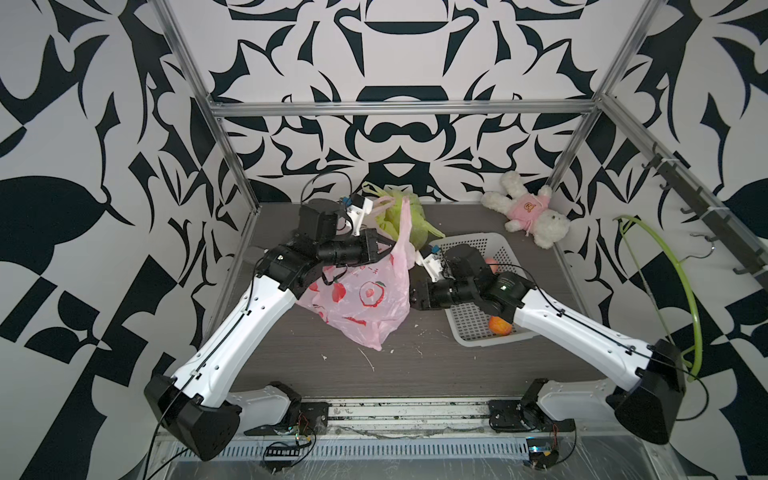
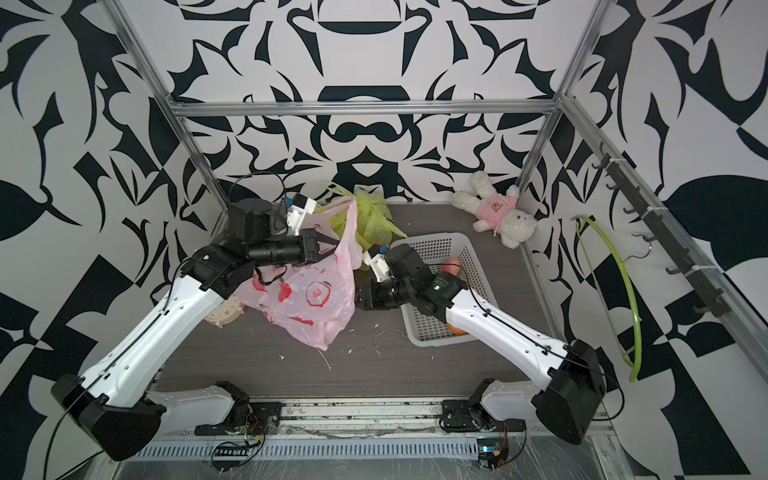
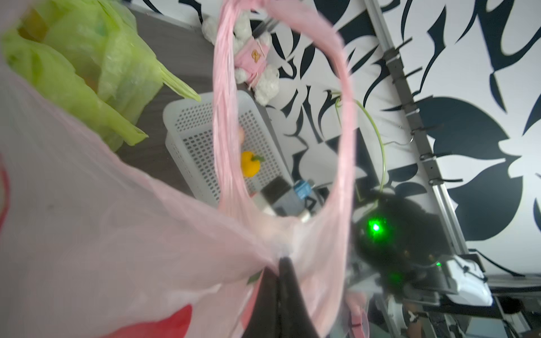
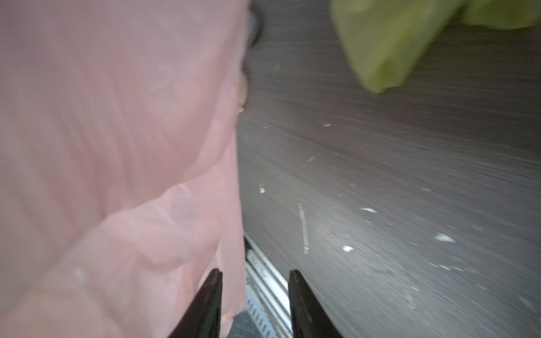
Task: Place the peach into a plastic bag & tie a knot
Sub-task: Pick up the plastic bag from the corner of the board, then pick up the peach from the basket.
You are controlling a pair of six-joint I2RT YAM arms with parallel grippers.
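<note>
In both top views the left gripper point(image 1: 385, 248) is clamping the pink bag point(image 1: 365, 299), hanging limp mid-table: light, soft, slippery. A fruit point(image 1: 498, 325) is lying in the white basket point(image 1: 465, 237); whether a peach is inside the bag we are failing to tell. In the left wrist view we are judging the handle loop point(image 3: 224, 117) the best hold. In the blurred right wrist view the right gripper point(image 4: 254, 281) is showing jaws apart, film mostly to the left.

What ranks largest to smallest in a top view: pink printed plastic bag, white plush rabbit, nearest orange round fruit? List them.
1. Pink printed plastic bag
2. White plush rabbit
3. Nearest orange round fruit, partly hidden
</note>
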